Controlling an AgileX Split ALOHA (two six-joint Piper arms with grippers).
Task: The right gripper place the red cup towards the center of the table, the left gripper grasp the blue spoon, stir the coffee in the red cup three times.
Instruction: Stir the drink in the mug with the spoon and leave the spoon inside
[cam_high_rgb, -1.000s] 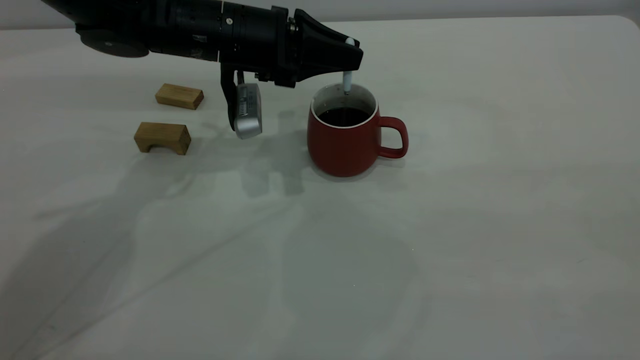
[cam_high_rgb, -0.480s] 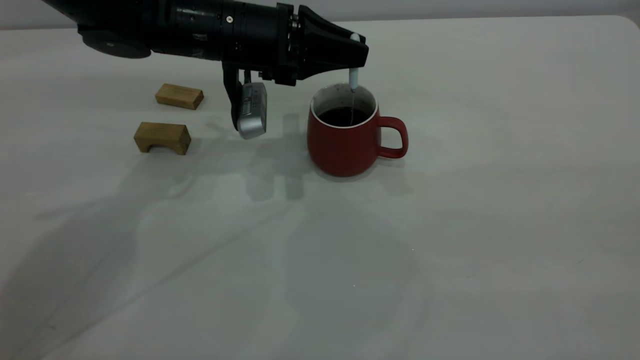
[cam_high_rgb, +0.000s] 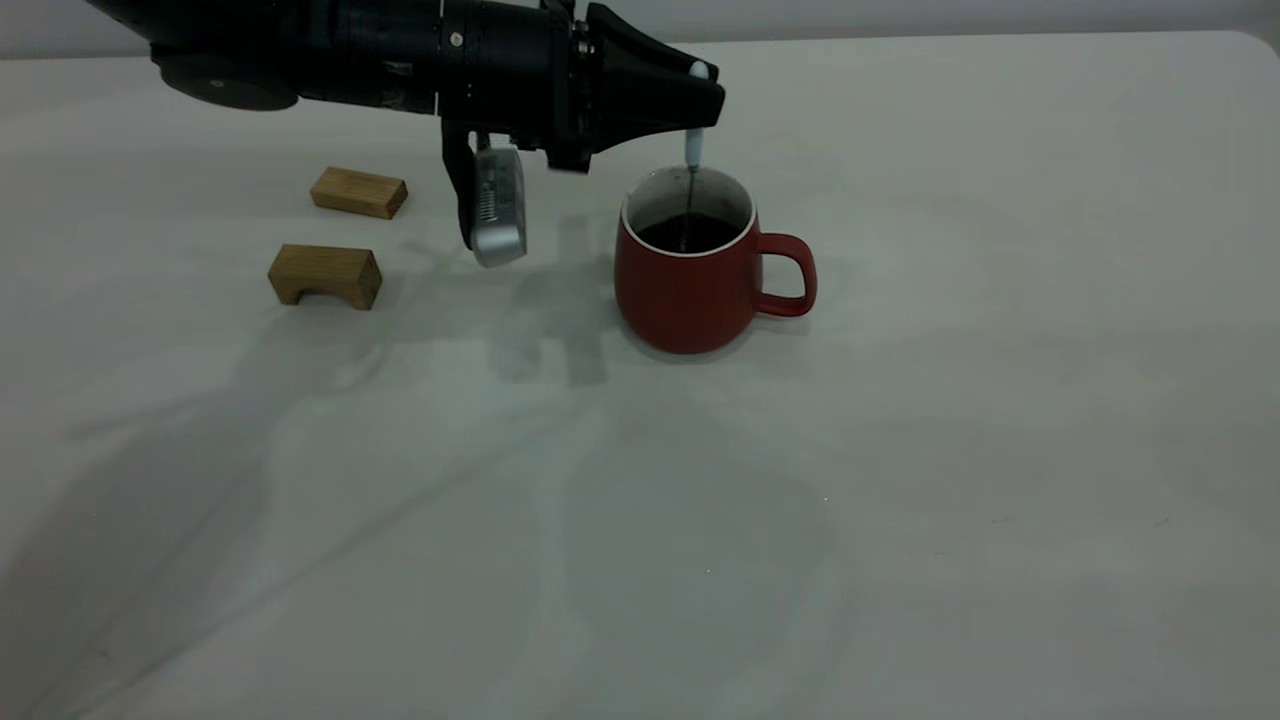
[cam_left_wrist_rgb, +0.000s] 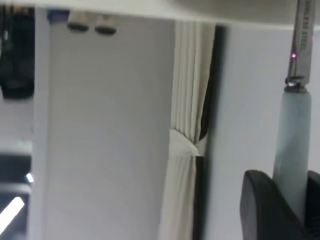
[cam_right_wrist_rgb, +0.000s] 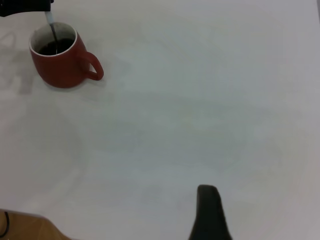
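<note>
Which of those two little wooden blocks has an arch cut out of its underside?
The nearer wooden block, closer to the camera, has the arch cut in its underside. The farther wooden block behind it looks plain and solid.

A black cylindrical arm ends in a tapered black tool (cam_high_rgb: 700, 100), a ribbed silver-grey module (cam_high_rgb: 496, 215) beneath.

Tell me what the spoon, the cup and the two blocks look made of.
Spoon: pale matte handle, probably plastic; thin grey neck stamped "steel".
Cup: likely glazed ceramic, smooth dark red, white inside.
Blocks: wood, tan with visible grain.
</note>
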